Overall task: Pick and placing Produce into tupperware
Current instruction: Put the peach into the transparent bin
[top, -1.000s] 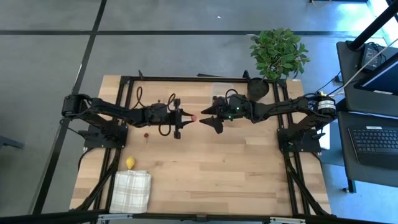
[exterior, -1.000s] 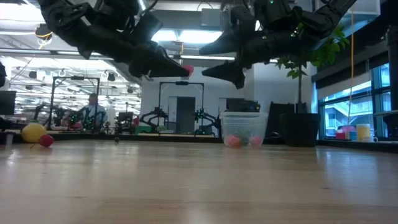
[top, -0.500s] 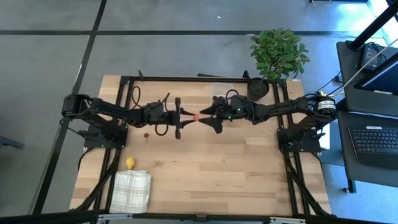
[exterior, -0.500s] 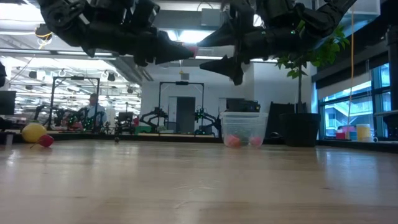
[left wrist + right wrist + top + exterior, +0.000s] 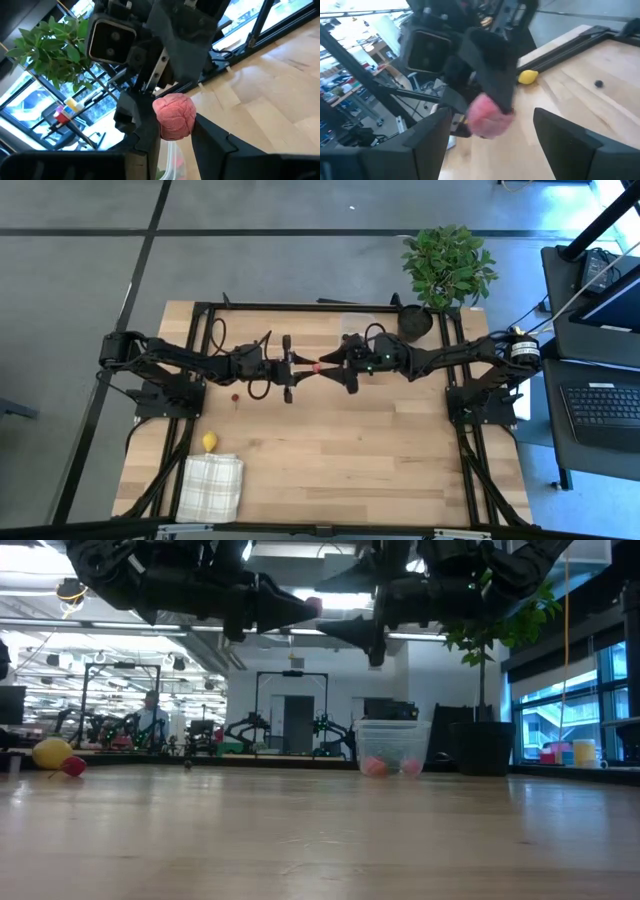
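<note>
While left end effector (image 5: 306,367) pinches strawberry (image 5: 315,367), right end effector (image 5: 335,368) gapes.

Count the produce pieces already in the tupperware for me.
2 show through the tupperware wall in the low view: one pink piece and another beside it on the bottom. More may be hidden behind them.

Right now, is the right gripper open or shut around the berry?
Open. The right gripper has its fingers spread either side of the red berry, not touching it; the left gripper holds the berry.
</note>
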Controlling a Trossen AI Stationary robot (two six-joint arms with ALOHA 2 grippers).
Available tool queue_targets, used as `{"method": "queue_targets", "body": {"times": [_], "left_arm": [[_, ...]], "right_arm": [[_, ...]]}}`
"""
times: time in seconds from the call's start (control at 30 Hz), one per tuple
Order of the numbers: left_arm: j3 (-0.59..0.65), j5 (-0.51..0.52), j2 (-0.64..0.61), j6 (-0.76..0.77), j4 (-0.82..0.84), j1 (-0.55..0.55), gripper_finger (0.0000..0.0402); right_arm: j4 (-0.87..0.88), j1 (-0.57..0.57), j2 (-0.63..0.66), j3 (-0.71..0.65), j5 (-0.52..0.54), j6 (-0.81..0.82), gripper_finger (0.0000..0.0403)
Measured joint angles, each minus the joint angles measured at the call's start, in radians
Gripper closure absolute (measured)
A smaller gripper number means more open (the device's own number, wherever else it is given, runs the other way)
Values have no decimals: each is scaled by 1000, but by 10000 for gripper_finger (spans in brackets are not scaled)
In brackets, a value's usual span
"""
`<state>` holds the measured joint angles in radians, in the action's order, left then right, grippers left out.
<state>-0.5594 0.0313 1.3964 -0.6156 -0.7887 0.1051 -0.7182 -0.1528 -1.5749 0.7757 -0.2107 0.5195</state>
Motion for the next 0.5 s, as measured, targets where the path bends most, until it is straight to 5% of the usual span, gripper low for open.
{"method": "queue_targets", "body": {"times": [0.5], "left_arm": [[0,1,0,-22,-41,0,308]], "right_arm": [[-18,10,0,0,-1,2,118]]}}
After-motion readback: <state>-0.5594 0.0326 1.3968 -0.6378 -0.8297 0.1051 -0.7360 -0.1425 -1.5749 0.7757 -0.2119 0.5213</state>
